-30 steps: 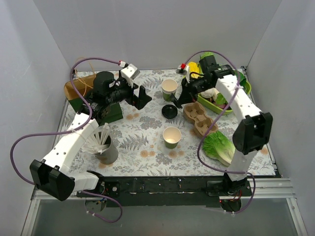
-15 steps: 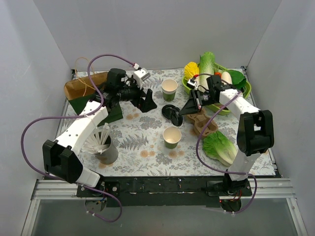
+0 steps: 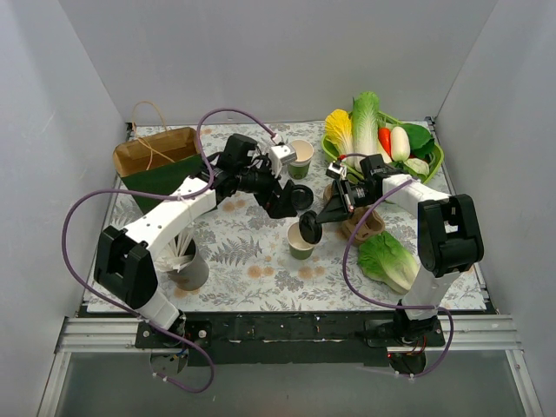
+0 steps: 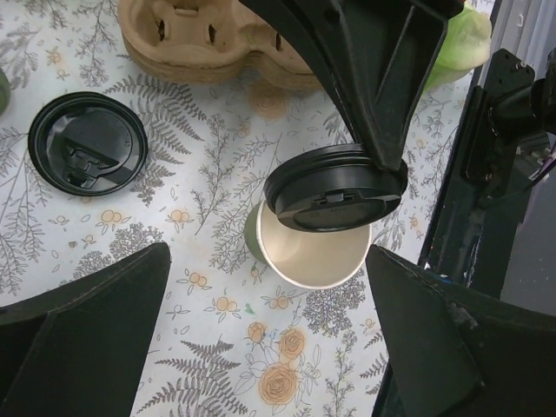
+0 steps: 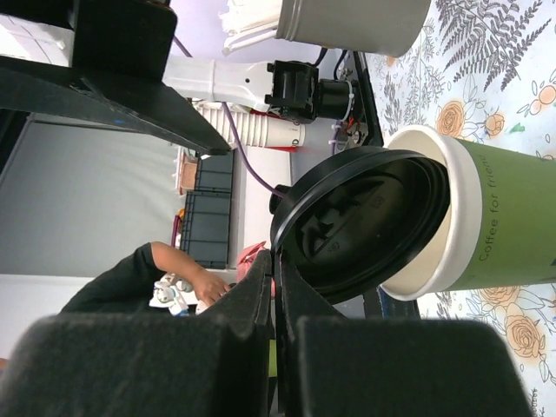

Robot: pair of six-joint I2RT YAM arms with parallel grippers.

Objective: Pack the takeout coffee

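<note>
A cream-over-green paper cup [image 3: 301, 246] stands open at the table's middle; it also shows in the left wrist view [image 4: 311, 257] and the right wrist view [image 5: 495, 224]. My right gripper [image 3: 322, 220] is shut on the rim of a black lid [image 3: 309, 231] and holds it tilted over the cup's mouth. My left gripper [image 3: 290, 201] is open and empty, hovering just behind the cup [image 4: 269, 347]. A second black lid [image 4: 87, 149] lies flat on the table. A second cup [image 3: 301, 155] stands further back.
A brown pulp cup tray [image 3: 359, 217] sits under the right arm, also in the left wrist view [image 4: 213, 39]. A grey cup of white sticks [image 3: 188, 262] stands front left. A paper bag [image 3: 161, 161] is back left, a green vegetable basket [image 3: 432, 158] back right, and lettuce [image 3: 387, 259] front right.
My right gripper took a black lid off the table and carried it forward over the front cup. My left arm swung right toward the table's middle.
</note>
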